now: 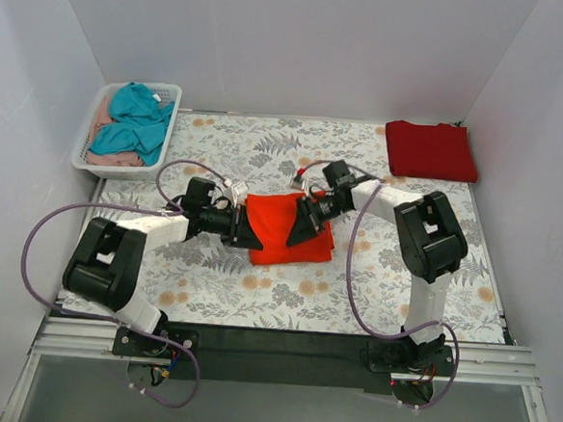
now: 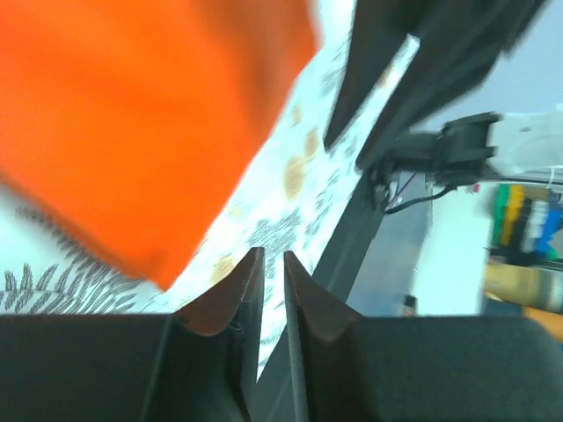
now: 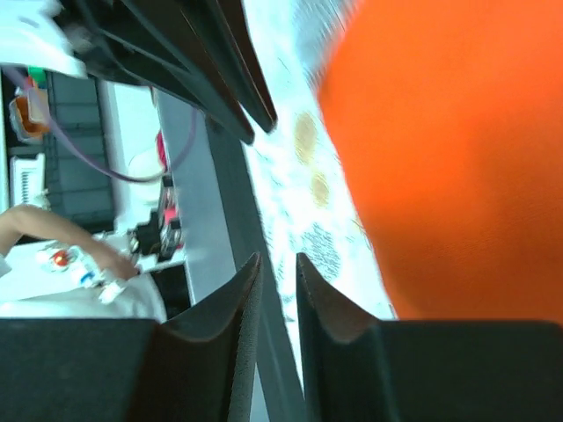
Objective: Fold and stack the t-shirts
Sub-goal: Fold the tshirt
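The left hand (image 2: 273, 255) has its 2 fingers drawn to a narrow slit, with nothing between them; the fingertips hang over the orange-red shirt (image 1: 277, 242), just inside its left edge. The right hand (image 3: 278, 259) is pinched just as narrow and is also empty, with the same shirt's edge beside its fingers. From above, the 2 hands face each other across this shirt, the left at its left side and the right at its right side.

The orange-red shirt lies folded into a rough rectangle near the middle of the worktop, slightly skewed. The crimson shirt (image 1: 431, 150) lies folded flat at the far right corner, well apart from the other shirt and from both hands.

At the far left corner stands 1 white slatted basket (image 1: 85, 149). It holds 2 garments: a teal garment (image 1: 138, 124) heaped loosely on top, and a pale pink garment (image 1: 111, 159) under it, showing along the basket's left and near sides.
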`<action>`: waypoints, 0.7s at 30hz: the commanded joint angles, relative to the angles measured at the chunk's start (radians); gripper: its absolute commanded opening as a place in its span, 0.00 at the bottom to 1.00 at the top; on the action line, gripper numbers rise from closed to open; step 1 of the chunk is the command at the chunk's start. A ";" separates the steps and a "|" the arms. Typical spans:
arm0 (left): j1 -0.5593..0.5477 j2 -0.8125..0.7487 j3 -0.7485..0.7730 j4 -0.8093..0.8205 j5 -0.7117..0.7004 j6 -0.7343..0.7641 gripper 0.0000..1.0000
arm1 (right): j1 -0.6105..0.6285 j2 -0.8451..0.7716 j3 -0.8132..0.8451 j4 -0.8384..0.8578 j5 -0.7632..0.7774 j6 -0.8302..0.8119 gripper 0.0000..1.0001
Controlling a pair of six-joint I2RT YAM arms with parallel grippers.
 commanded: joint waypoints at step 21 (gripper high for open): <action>0.186 0.509 0.497 0.210 -0.095 -0.173 0.26 | -0.313 0.432 0.579 0.101 0.047 0.097 0.34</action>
